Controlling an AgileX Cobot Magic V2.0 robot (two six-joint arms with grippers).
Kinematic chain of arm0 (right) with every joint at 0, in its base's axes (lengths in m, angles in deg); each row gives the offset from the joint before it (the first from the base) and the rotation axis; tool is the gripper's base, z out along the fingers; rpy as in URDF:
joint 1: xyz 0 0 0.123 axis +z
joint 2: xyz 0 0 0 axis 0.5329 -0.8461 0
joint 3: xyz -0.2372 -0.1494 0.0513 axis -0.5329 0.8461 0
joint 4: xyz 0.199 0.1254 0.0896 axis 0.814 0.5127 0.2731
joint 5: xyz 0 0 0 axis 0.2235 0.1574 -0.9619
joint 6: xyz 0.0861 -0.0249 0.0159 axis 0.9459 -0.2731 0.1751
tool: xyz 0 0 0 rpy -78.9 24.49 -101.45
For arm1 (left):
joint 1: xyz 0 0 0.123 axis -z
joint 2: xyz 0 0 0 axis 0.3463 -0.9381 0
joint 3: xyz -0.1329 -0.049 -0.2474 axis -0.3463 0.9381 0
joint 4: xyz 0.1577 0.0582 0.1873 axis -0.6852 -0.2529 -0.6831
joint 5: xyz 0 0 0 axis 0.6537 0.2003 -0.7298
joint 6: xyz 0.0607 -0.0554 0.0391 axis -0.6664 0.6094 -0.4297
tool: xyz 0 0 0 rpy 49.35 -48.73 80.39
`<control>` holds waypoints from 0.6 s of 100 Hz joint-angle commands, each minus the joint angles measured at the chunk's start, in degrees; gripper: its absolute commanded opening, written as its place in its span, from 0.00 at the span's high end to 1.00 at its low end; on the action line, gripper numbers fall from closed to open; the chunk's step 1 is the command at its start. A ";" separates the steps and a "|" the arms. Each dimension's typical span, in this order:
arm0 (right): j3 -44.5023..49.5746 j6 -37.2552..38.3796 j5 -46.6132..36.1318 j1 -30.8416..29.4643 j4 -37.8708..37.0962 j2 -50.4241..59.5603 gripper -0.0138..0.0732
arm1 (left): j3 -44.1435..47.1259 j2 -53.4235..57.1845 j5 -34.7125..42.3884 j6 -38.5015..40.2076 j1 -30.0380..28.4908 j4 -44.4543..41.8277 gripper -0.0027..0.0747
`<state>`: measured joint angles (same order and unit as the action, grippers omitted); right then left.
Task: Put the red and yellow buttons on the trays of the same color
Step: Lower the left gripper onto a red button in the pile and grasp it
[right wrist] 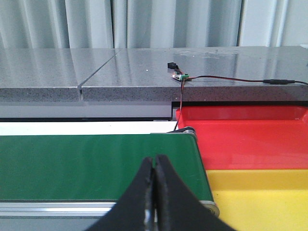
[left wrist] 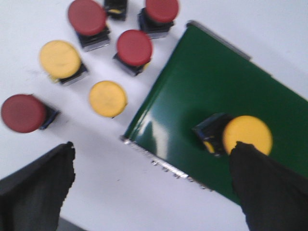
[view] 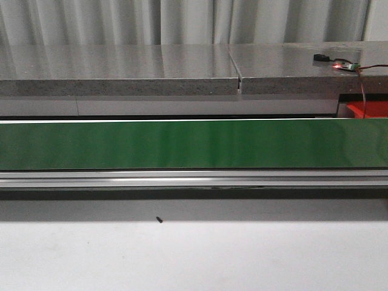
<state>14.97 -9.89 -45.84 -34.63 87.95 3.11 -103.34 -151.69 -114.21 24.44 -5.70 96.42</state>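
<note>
Feeding belt: left gripper (left wrist: 154, 192) spread wide, seemingly clear of yellow button (left wrist: 238, 137); right gripper (right wrist: 154, 192) pinched, empty; retract straight up.

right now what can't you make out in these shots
- Yellow tray: right wrist view, cut off by the picture's edges; absent from the front view.
- Red tray: front view shows only a corner.
- Small black button: left wrist view, cut by the edge, colour unclear.
- Yellow button on the belt: the left gripper's finger overlaps it; contact unclear.
- Board on the ledge: too small.
</note>
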 commanded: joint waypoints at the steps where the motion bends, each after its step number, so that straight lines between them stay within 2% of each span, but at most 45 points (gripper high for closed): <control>1: -0.80 -0.29 -4.54 -0.15 0.04 1.27 0.92 | 0.23 2.15 0.79 -0.15 -2.51 -0.60 0.15; 31: -0.80 -0.29 -4.54 -0.15 0.04 1.27 0.92 | 3.85 0.75 2.41 -0.68 -9.63 -1.37 0.15; 60: -0.80 -0.29 -4.54 -0.15 0.04 1.27 0.92 | 3.85 -5.26 1.31 -2.69 -12.41 -1.68 0.15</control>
<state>14.97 -9.89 -45.84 -34.63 87.95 3.11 -98.23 -156.74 -113.52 22.43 -17.57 94.46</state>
